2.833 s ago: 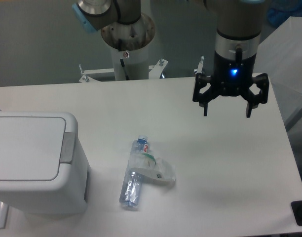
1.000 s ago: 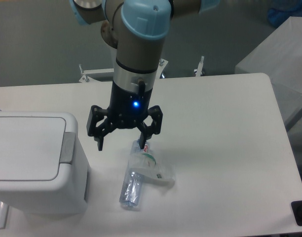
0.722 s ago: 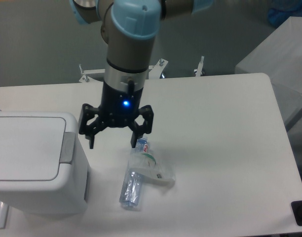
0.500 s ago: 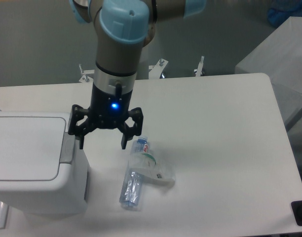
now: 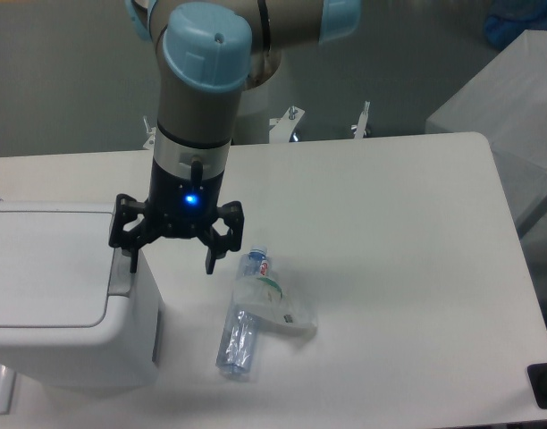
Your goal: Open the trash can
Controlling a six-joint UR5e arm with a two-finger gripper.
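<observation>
Camera view: gripper (image 5: 172, 264) spread wide over the trash can (image 5: 63, 299); stiff light lid, press the grey tab (image 5: 121, 273).

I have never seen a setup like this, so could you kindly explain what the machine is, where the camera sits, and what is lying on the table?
This is a single robot arm ending in a black two-finger gripper, seen from one fixed camera looking down at a white table. The fingers are spread open and hold nothing. At the left stands a large white boxy plastic trash can with its flat lid closed and a grey tab at the rim, just under one fingertip. A small clear plastic bottle with a blue cap lies on its side nearby.
</observation>
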